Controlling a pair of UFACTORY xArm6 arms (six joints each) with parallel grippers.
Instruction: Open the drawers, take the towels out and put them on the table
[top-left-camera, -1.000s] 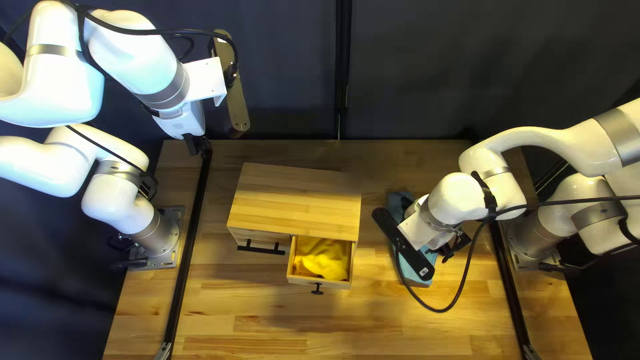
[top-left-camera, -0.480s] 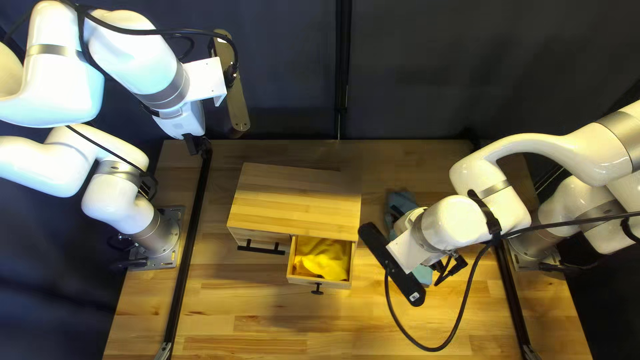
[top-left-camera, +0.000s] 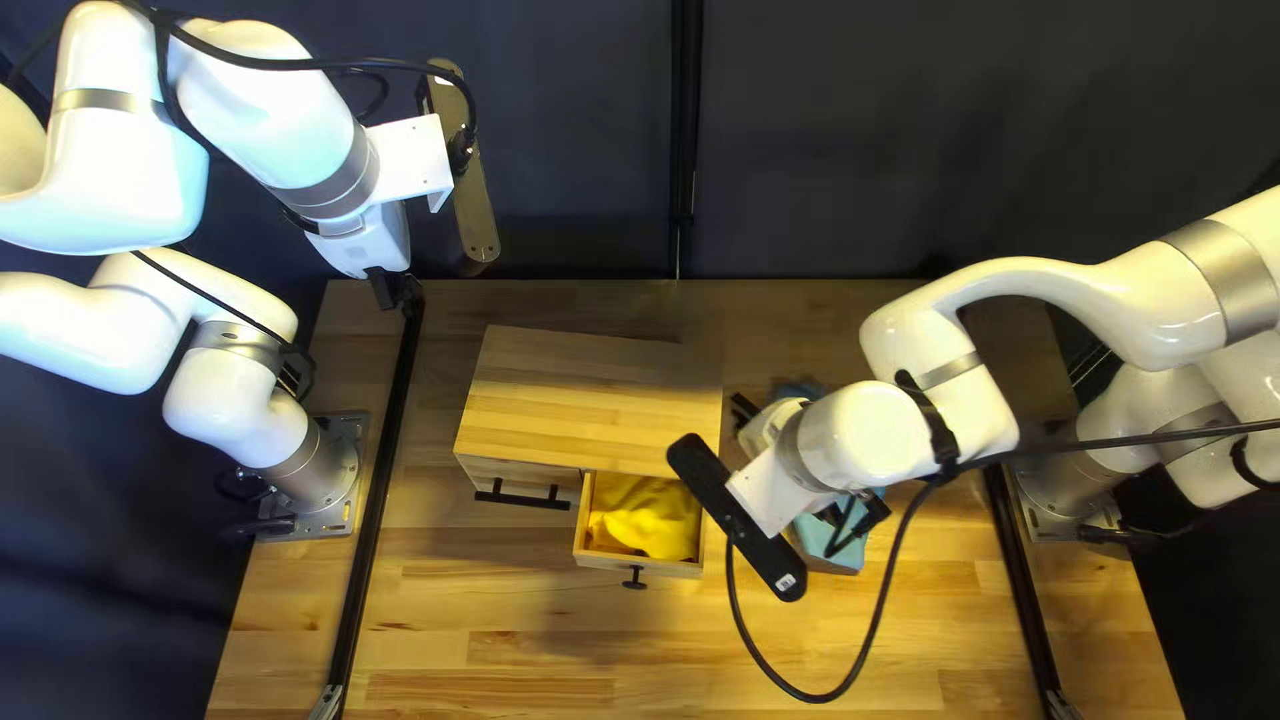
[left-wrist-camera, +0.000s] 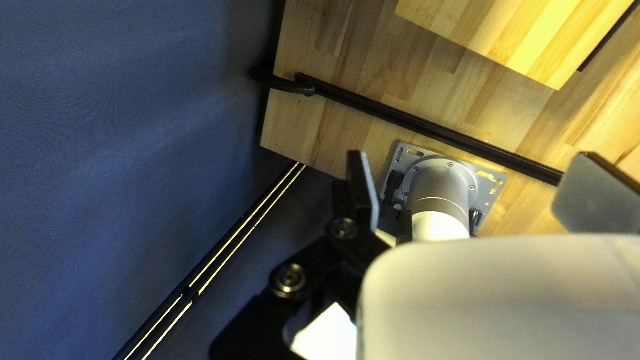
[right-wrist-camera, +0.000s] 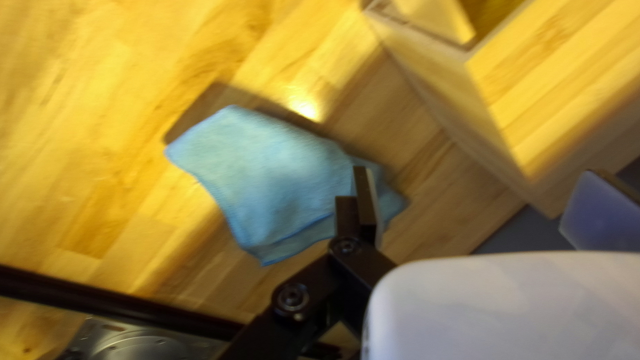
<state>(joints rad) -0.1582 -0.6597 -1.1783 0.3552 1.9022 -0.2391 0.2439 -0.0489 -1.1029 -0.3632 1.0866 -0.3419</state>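
A wooden cabinet (top-left-camera: 590, 405) stands mid-table. Its right drawer (top-left-camera: 640, 568) is pulled out, with a crumpled yellow towel (top-left-camera: 645, 515) lying inside. The left drawer (top-left-camera: 520, 478) is closed behind its black handle. A blue towel (right-wrist-camera: 270, 175) lies flat on the table just right of the cabinet (right-wrist-camera: 525, 100); in the top left view my right arm hides most of that blue towel (top-left-camera: 838, 548). My right gripper (right-wrist-camera: 480, 205) hovers open over the towel's edge nearest the cabinet, holding nothing. My left gripper (left-wrist-camera: 475, 195) hangs open and empty, high over its own arm base (left-wrist-camera: 440, 192).
Black rails run along the table's left side (top-left-camera: 385, 470) and right side (top-left-camera: 1010, 560). The right arm's black cable (top-left-camera: 800, 670) loops down over the table in front of the blue towel. Bare table lies in front of the open drawer.
My right arm has swung left from above the blue towel toward the cabinet's right side and the open drawer. The left arm, cabinet and yellow towel have not moved.
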